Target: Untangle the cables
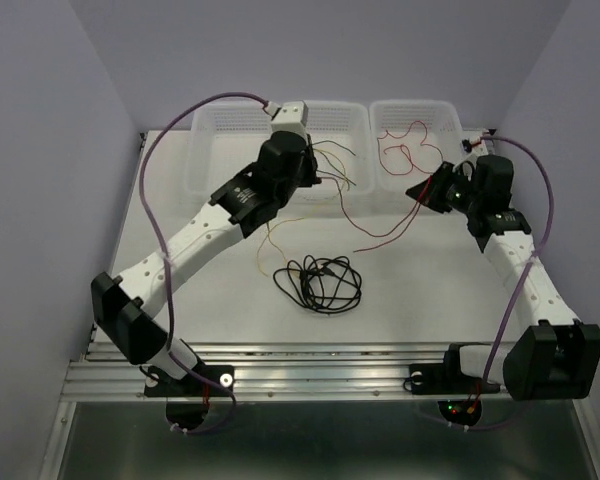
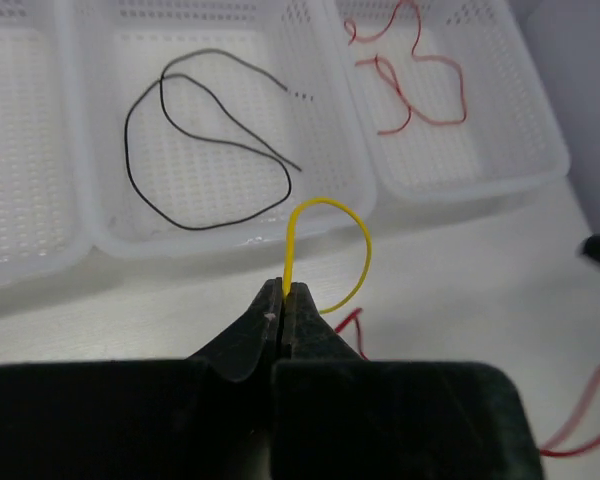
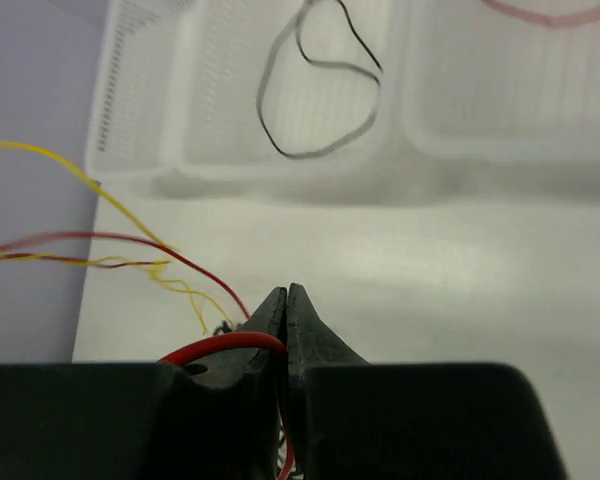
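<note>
Cables (image 1: 325, 270): limp, light, likely snag-prone. Yellow cable (image 2: 326, 201) clenched in left gripper (image 2: 285, 290); red cable (image 3: 220, 343) clenched in right gripper (image 3: 285, 292); black coil (image 1: 305, 285) mid-frame on counter (image 1: 430, 300): pinch a free end.

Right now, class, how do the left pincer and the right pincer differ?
The left pincer grips a yellow wire; the right pincer grips a red wire. The yellow wire loops beyond the left pincer's tips; the red wire bends out sideways from the right pincer. Both are shut.

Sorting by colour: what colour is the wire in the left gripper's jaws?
Yellow wire, pinched by the left gripper; left wrist view shows it best.
</note>
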